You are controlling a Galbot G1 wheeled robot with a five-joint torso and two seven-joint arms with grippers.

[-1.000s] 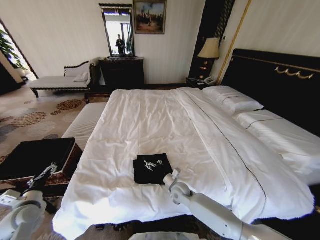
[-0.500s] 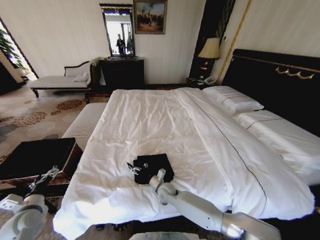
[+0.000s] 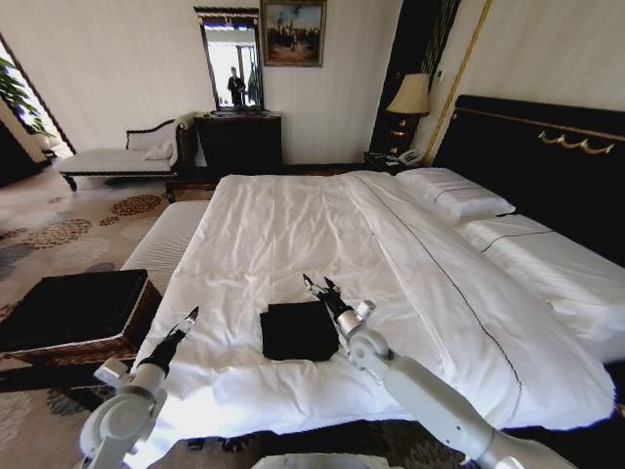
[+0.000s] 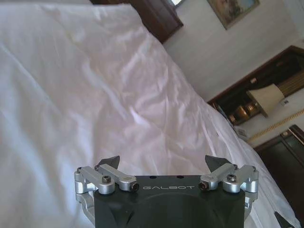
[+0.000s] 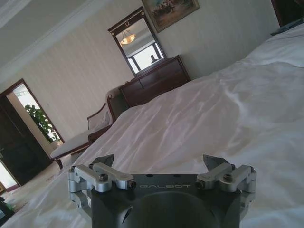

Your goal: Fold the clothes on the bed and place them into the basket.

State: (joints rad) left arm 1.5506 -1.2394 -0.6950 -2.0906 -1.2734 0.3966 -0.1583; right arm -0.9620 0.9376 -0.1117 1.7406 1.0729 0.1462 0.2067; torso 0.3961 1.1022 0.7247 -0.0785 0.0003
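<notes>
- The clothes lie on the bed as a compact black square, near the foot edge and toward the bed's left side. The lettering is folded out of sight, so I judge the folding done and the carry to the basket still ahead.
- My right gripper hangs just past the far right corner of the folded shirt, above the sheet, fingers spread and holding nothing. The right wrist view shows the two fingertips set wide with only white bedding beyond.
- My left gripper sits over the bed's left edge, to the left of the shirt and apart from it. Its fingers are also parted and empty, as the left wrist view confirms.
- The basket stands on a dark low bench off the bed's left side, its black inside facing up.
- I expect the shirt to be light, soft and floppy: a pinch at one corner would likely let the layers slide open.
- My guess is the safest hold is along two opposite edges, one gripper to each, biting through all layers at once.
- The sheet beneath is loose and wrinkled, so a deep pinch risks catching bedding too.
</notes>
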